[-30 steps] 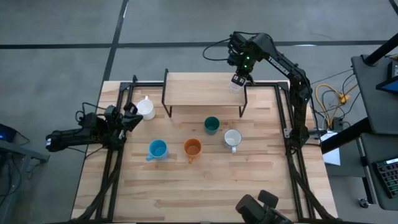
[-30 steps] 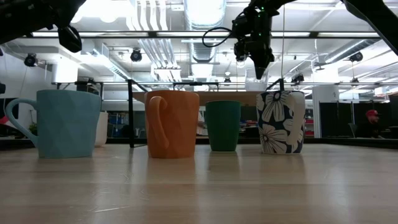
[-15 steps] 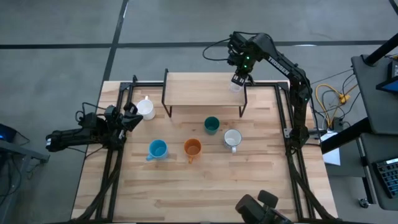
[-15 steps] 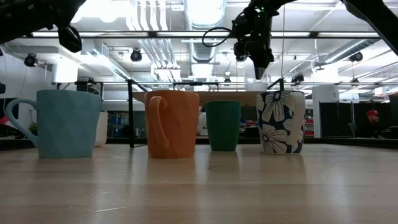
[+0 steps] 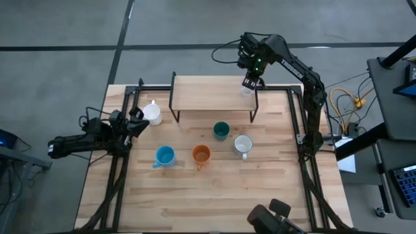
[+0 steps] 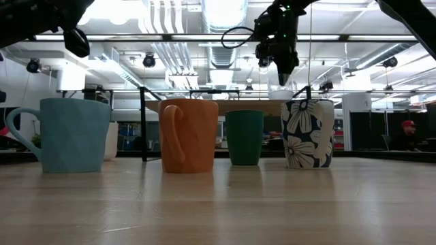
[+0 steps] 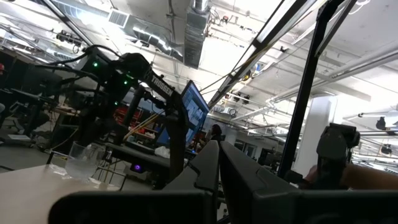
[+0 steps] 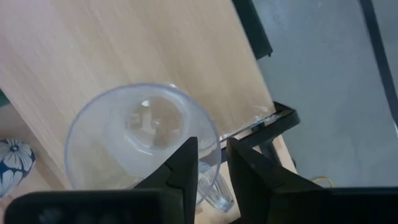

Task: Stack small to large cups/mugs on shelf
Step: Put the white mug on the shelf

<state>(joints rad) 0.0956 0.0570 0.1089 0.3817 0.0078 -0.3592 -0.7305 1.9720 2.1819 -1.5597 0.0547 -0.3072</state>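
Fingers of the right gripper [image 8: 208, 163] stand slightly apart astride the clear glass's [image 8: 142, 135] rim, on the shelf's [image 5: 208, 93] far-right corner; lifting crookedly could tip it off that edge.

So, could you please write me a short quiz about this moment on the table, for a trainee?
1. Which one stands on the shelf? A: orange mug. B: clear glass. C: light blue mug.
2. True or false: the right pincer hangs over the shelf's right end.
3. How many cups stand on the table, off the shelf?

Key: 1 B. 2 true. 3 five: white mug, light blue mug, orange mug, teal cup, flowered mug.
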